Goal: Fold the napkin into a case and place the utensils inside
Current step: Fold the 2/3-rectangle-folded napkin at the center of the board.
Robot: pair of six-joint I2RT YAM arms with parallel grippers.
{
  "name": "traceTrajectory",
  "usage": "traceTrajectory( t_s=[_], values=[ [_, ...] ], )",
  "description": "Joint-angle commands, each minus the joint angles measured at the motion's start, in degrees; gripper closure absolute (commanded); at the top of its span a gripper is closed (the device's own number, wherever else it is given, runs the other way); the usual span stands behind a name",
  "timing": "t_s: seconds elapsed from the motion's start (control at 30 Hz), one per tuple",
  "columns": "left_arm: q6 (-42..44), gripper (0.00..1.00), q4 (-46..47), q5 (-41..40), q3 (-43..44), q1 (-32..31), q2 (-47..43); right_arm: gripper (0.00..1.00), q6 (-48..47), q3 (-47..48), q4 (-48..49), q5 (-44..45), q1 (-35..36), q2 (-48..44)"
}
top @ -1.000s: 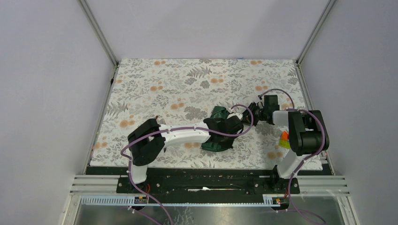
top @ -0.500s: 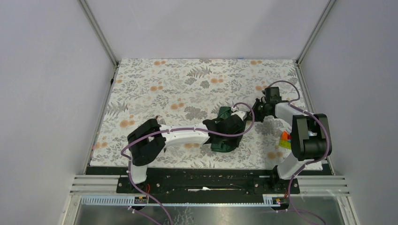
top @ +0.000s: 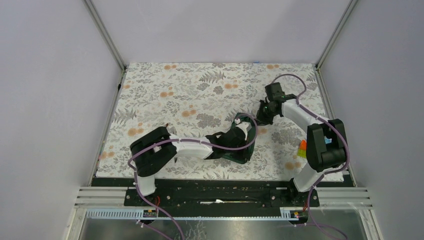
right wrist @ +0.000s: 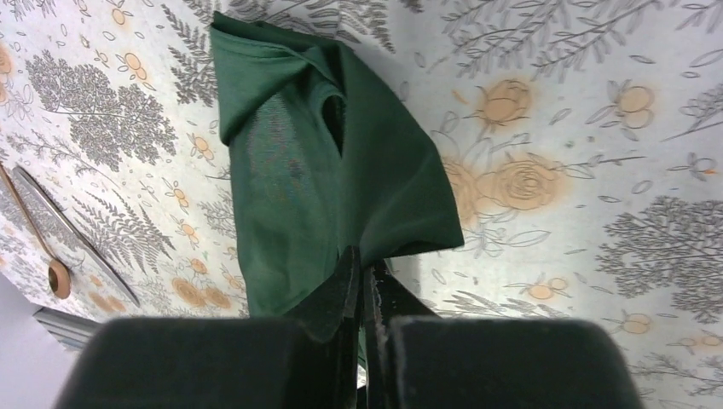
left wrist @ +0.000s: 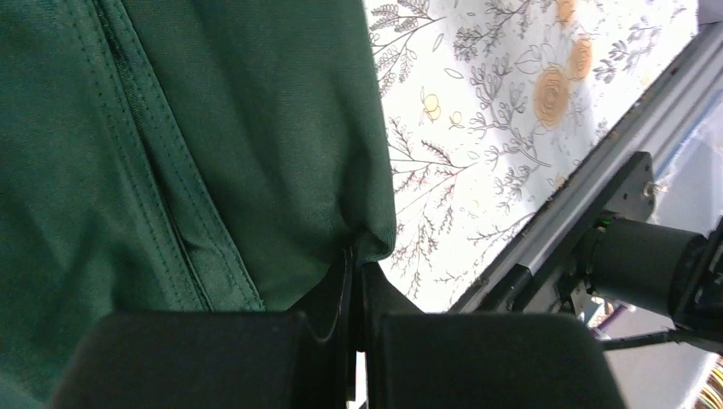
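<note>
Right wrist view has the right gripper [right wrist: 365, 274] with its fingers pressed fully together on a bottom corner of the napkin [right wrist: 324, 196]; the green cloth stands up from that pinch in a loose, creased fold and a bit of it sags out to the right. Under it lies the tablecloth [right wrist: 554, 128]. Far off at the left edge of this view, the spoon [right wrist: 58, 278] and the knife [right wrist: 64, 220] lie flat on the tablecloth just beside each other, well apart from the napkin and outside it. Left wrist view has the left gripper [left wrist: 354, 277] closed just as tight on another edge of the napkin, near a stitched hem; the cloth fills the left half of that view, with tablecloth and the metal rail [left wrist: 580, 196] to the right. From the top external camera the napkin is a bunched dark heap right of the table's middle, toward the near edge, partly hidden by the left arm lying across it. The right gripper sits at the napkin's far right corner, the left one at its near right end. Bright toy blocks [top: 302, 149] sit near the right arm's upright link, apart from the napkin. The cloth is not a long pouch at this moment
</note>
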Motion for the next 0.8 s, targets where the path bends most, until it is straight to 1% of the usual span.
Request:
traceTrajectory(
  t_s=[0.0, 0.1, 0.23, 0.3, 0.4, 0.53, 0.77],
  values=[
    [-2.1, 1.00, 9.8, 4.0, -4.3, 0.5, -5.6, 1.00, 5.3, 5.7, -4.0, 8.1, 4.3, 1.8],
    [-2.9, 1.00, 13.1, 4.9, -7.1, 1.5, -6.9, 1.00, 8.5, 8.6, -5.2, 10.3, 7.1, 2.6],
    [-4.9, 1.00, 18.4, 8.6, -11.1, 3.5, -8.1, 1.00, 9.4, 13.8, -8.2, 13.2, 9.8, 5.8],
    [-6.0, 1.00, 20.9, 10.8, -12.8, 4.7, -8.9, 1.00, 8.8, 16.2, -9.3, 13.2, 10.7, 7.8],
    [-7.6, 1.00, 24.9, 13.9, -15.7, 6.9, -10.4, 1.00, 7.5, 20.5, -12.0, 16.1, 11.9, 11.4],
    [-10.4, 1.00, 31.5, 18.0, -19.7, 9.8, -11.0, 1.00, 6.1, 25.3, -14.7, 17.8, 13.2, 15.3],
    [-12.4, 1.00, 36.7, 21.0, -25.2, 13.5, -11.2, 1.00, 4.5, 31.9, -17.5, 19.1, 14.9, 21.3]
  ],
)
